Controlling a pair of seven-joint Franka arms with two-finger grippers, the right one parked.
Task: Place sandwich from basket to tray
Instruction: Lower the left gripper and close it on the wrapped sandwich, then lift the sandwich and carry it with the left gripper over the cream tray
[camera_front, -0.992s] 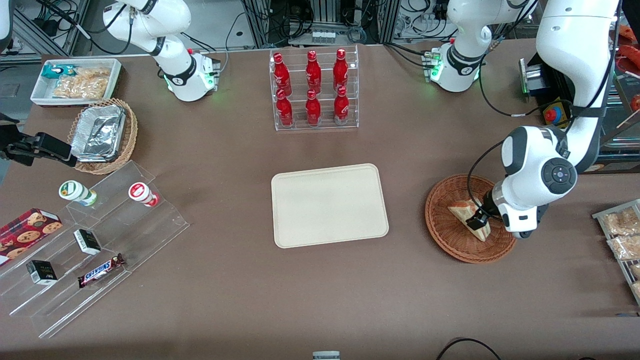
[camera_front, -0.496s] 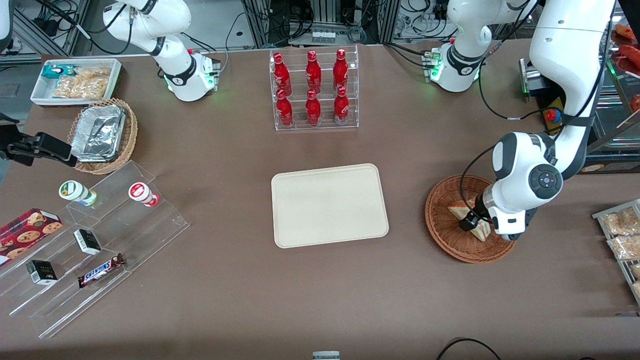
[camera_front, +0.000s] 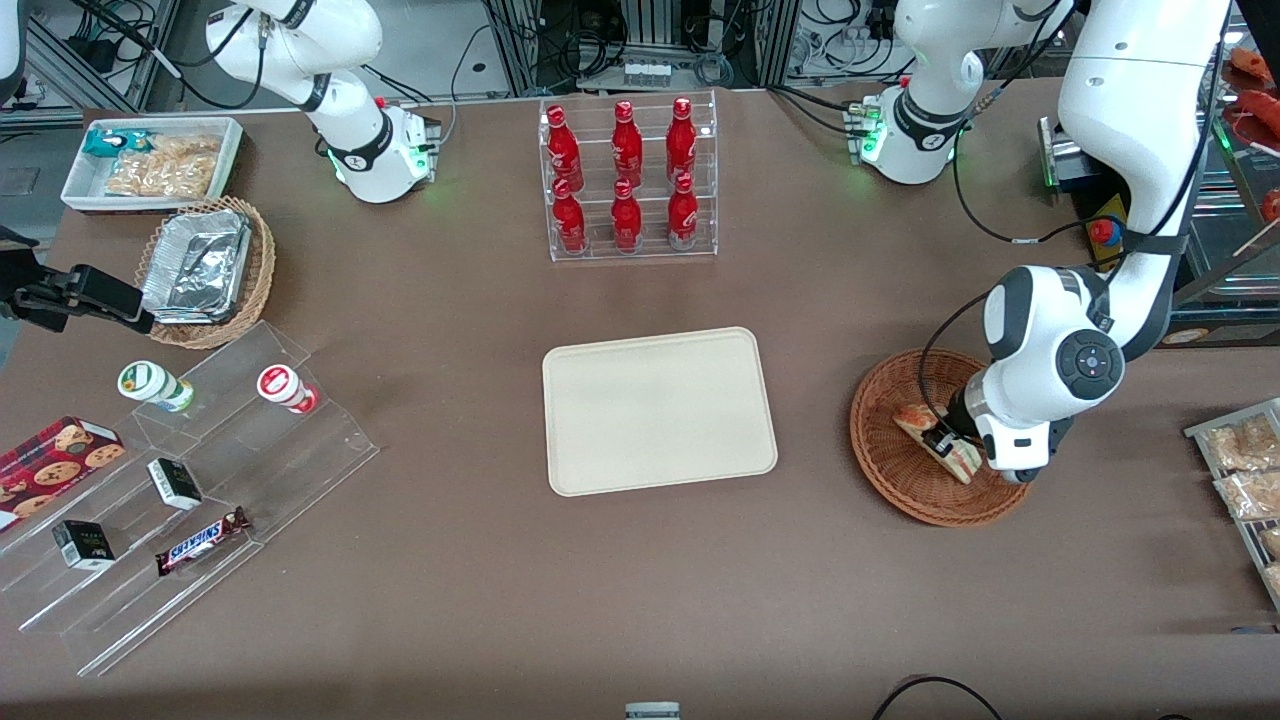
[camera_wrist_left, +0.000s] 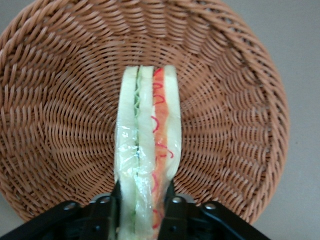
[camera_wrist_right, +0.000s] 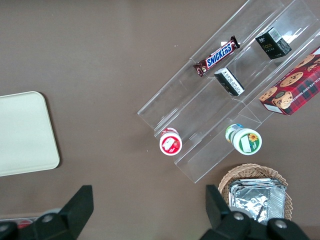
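Gripper (camera_front: 941, 441) clamped on the sandwich (camera_wrist_left: 147, 150) inside the reddish wicker basket (camera_front: 893, 470), sandwich still resting cut face up as a second ago — fingertips (camera_wrist_left: 111, 205) partly cut off, sandwich half hidden by the wrist in the front view, cream tray (camera_front: 658, 410) well apart.

Robot lab, mock shop (cable racks (camera_front: 650, 40))

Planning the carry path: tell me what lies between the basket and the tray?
Only bare brown table, as the front view shows, between the basket and tray. The pincer grips the sandwich in the basket.
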